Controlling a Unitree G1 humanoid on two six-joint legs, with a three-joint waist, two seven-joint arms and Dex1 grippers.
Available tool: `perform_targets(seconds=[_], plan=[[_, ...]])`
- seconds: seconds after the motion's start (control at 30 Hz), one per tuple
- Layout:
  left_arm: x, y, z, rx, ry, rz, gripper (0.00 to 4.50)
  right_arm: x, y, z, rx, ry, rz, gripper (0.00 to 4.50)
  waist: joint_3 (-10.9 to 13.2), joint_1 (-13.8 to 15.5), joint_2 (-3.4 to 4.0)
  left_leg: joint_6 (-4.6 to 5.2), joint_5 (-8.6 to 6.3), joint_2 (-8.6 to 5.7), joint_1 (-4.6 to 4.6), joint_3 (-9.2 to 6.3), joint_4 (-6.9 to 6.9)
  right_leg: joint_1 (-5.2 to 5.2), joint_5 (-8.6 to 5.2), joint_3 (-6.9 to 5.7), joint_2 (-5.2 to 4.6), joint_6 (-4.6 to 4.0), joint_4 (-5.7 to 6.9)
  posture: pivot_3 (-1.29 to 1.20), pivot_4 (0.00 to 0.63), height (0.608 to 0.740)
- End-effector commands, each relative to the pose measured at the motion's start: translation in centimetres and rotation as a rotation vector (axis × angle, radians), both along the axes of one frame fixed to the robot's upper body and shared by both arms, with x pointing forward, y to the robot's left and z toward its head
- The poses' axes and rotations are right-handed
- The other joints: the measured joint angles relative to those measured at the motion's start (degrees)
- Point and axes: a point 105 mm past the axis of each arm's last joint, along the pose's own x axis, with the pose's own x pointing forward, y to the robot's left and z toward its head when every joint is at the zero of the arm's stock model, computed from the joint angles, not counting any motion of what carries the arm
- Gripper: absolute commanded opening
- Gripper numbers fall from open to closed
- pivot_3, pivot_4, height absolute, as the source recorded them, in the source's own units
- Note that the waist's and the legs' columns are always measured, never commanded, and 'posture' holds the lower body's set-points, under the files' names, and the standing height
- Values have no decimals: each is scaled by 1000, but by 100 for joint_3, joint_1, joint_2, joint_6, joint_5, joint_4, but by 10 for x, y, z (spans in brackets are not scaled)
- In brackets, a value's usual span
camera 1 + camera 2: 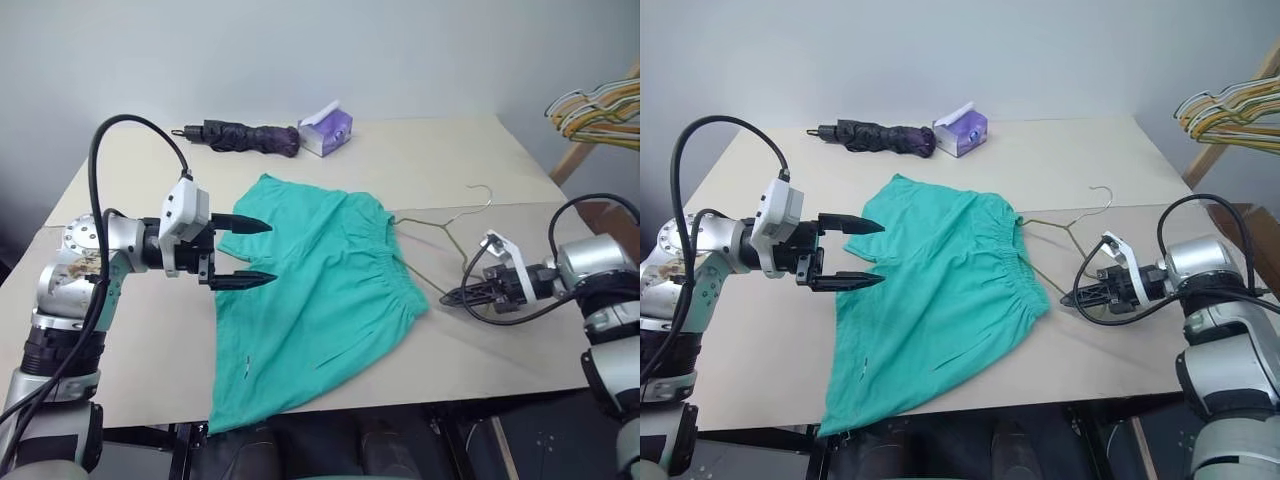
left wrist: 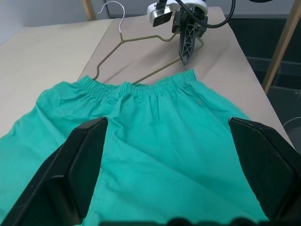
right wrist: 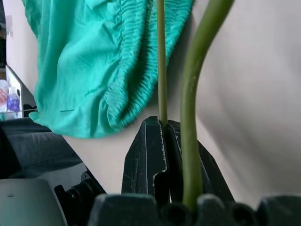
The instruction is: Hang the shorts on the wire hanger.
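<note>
Black fingers of the right tool [image 1: 450, 296] are pressed together on the wire hanger [image 1: 437, 228], pinching its lower bar, probably to feed it into the waistband. The left tool [image 1: 243, 252] hovers spread over the shorts [image 1: 320, 290], which lie flat on the worktop [image 1: 450, 150], one leg over the near edge. A folded umbrella [image 1: 245, 135] and tissue pack [image 1: 326, 129] sit side by side; nothing blocks the way.
</note>
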Motion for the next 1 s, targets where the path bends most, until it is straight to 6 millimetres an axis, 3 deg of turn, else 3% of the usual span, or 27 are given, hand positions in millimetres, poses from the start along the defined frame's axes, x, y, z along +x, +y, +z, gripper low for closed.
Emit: perform_targets(seconds=[0.03, 0.57, 0.7, 0.8, 1.0], plan=[[-2, 1, 13, -2, -53, -8, 4442, -2, 3, 13, 38, -26, 61, 0, 0, 35, 0, 0, 0, 0, 0, 0, 0, 0, 0, -1, 0, 0, 0, 9, 89, 740], [-2, 0, 13, -1, -56, -7, 4442, 25, 9, 16, 10, -120, 11, 0, 0, 46, 0, 0, 0, 0, 1, 0, -1, 1, 1, -1, 2, -2, 1, 12, 84, 740], [0, 1, 14, -2, -62, 6, 4442, 31, 3, 32, -112, -323, 97, 0, 0, 45, 1, 0, 0, 1, 1, 0, -1, -1, 1, -1, 2, -2, 2, 4, 82, 740], [5, 3, 16, -3, -76, 26, 4442, 36, 3, 52, -338, -660, 156, 0, 0, 70, 0, -1, 0, 2, -5, -2, -4, -6, 0, -4, 2, 0, 1, -18, 76, 740], [25, 6, 30, 11, -145, 49, 4442, 20, 19, 84, -618, -1017, 308, 0, -1, 71, 1, -1, 0, 1, -10, 1, -1, -12, 2, -4, 1, 0, 4, -60, 61, 740]])
